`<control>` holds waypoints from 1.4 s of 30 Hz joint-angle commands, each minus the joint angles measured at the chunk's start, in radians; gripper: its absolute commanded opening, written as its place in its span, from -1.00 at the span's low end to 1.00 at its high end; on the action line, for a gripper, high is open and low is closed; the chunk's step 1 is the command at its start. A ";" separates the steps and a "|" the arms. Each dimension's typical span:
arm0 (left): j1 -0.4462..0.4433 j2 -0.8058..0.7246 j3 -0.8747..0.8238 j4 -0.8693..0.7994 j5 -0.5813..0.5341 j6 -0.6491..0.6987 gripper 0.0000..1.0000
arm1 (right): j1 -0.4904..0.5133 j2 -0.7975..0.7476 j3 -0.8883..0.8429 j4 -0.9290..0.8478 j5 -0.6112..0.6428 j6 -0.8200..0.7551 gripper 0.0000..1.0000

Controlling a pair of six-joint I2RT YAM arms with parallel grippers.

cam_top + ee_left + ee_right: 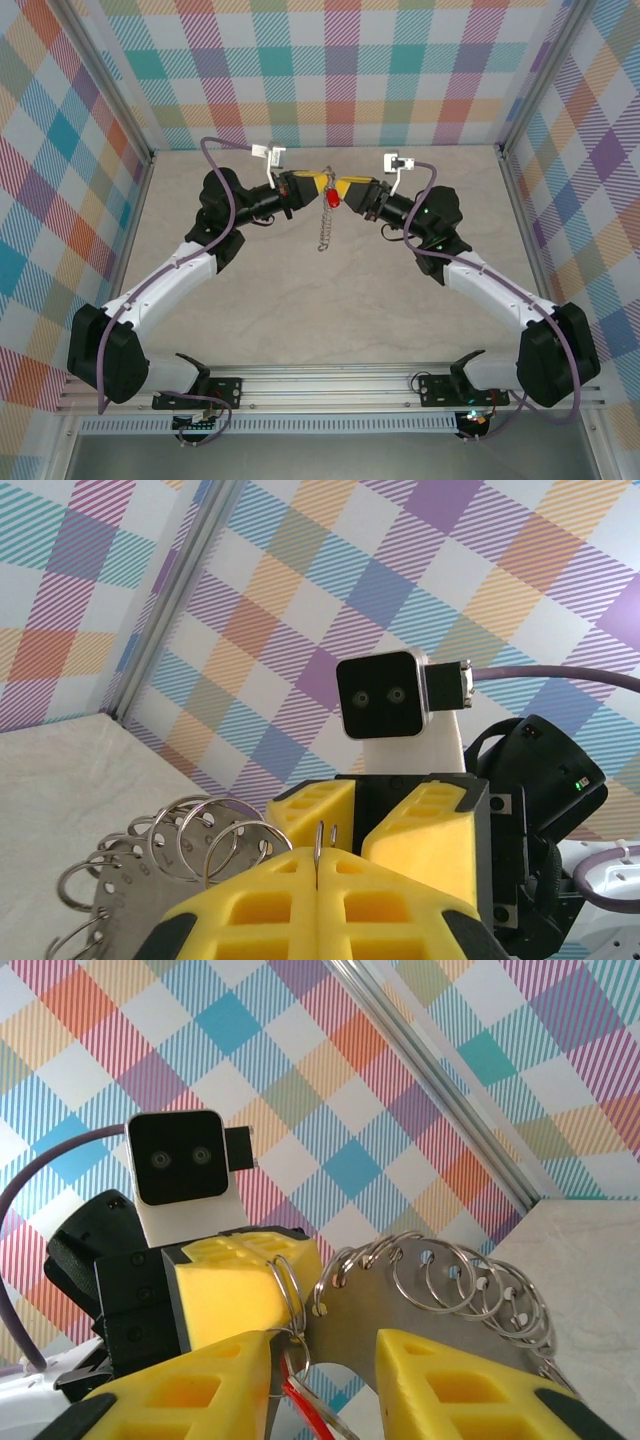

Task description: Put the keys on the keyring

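While the right gripper (325,1360) gapes, key (305,1405) hangs between its fingers (440,1390)

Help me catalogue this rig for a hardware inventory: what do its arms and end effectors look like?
The left arm and right arm have white links, black joints and purple cables. The left end effector and right end effector have yellow pocketed fingers on black bodies.

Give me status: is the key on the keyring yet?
Done: keyring is off the table, clamped in the shut left hand. Underway: the red key sits between the right hand's parted fingers, against the ring's loops. Remaining: I can't tell whether the key is threaded on a loop; that and letting go remain.
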 commanded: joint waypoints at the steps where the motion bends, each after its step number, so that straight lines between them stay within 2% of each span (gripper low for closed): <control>1: -0.011 -0.030 -0.001 0.074 -0.005 -0.001 -1.00 | 0.007 0.006 0.039 0.063 -0.017 0.009 -0.35; 15: -0.011 -0.025 0.002 0.063 0.001 0.006 -1.00 | 0.029 0.040 0.080 0.064 -0.030 0.003 -0.38; 22: -0.011 -0.023 0.008 0.062 0.002 0.006 -1.00 | 0.033 0.043 0.088 0.055 -0.034 -0.001 -0.60; 30: -0.014 -0.022 0.007 0.063 0.009 0.005 -1.00 | 0.032 0.042 0.097 0.041 -0.030 -0.011 -0.67; 36: -0.022 -0.018 0.008 0.060 0.012 0.005 -1.00 | 0.033 0.053 0.114 0.031 -0.040 -0.012 -1.00; 42: -0.025 -0.012 0.025 0.025 0.019 0.014 -1.00 | 0.032 0.043 0.125 -0.013 -0.055 -0.046 -1.00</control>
